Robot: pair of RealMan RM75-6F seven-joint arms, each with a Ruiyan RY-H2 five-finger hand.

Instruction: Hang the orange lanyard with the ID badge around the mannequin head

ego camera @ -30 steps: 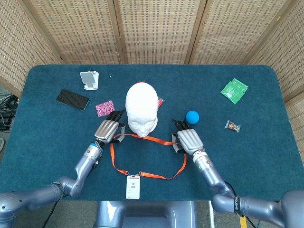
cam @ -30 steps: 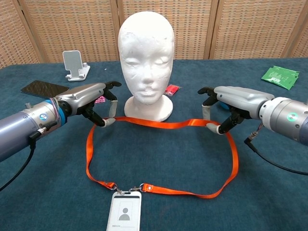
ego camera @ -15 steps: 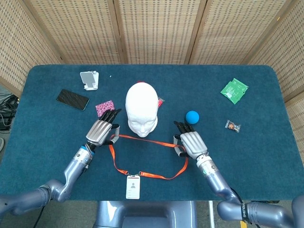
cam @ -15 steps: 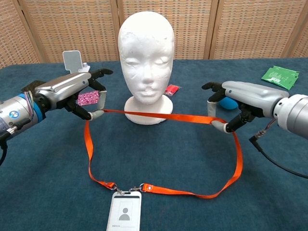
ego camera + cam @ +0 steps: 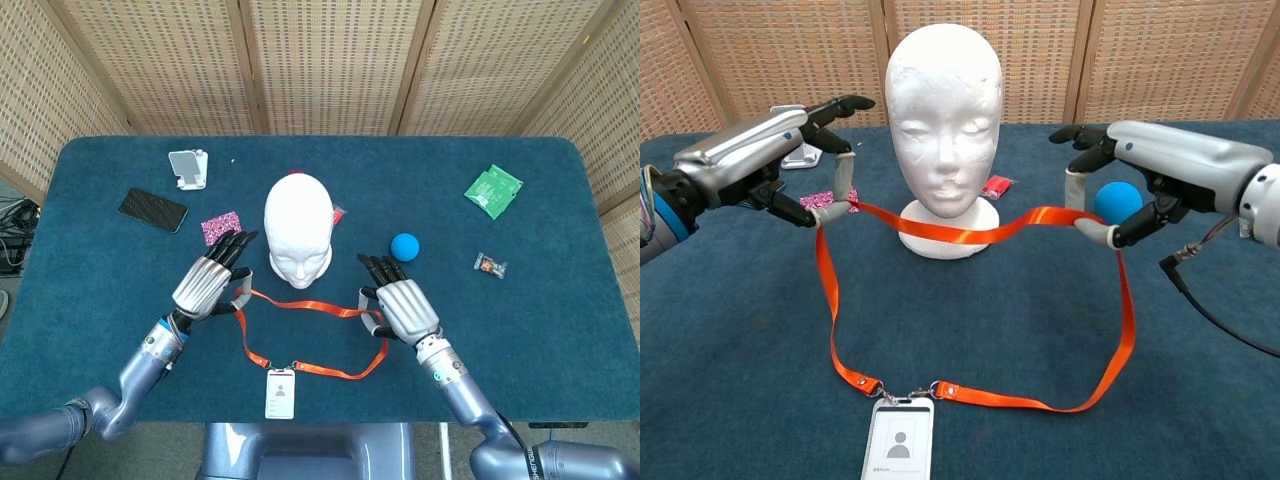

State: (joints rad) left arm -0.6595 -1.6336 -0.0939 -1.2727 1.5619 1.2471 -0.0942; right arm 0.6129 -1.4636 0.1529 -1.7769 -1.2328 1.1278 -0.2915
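The white mannequin head stands upright at the table's middle, facing me. The orange lanyard is stretched in front of its base, lifted off the table between my hands. My left hand pinches the strap's left end, and my right hand pinches the right end, other fingers spread. The strap's sides hang down to the white ID badge, which lies flat near the front edge.
A blue ball sits just behind my right hand. A pink glitter card, a black phone and a white phone stand lie left. A green packet and a small wrapped sweet lie right. A red item sits by the head's base.
Both hands have risen with the lanyard, lifting its top span from the table to about the mannequin's chin level. The badge has stayed on the table.
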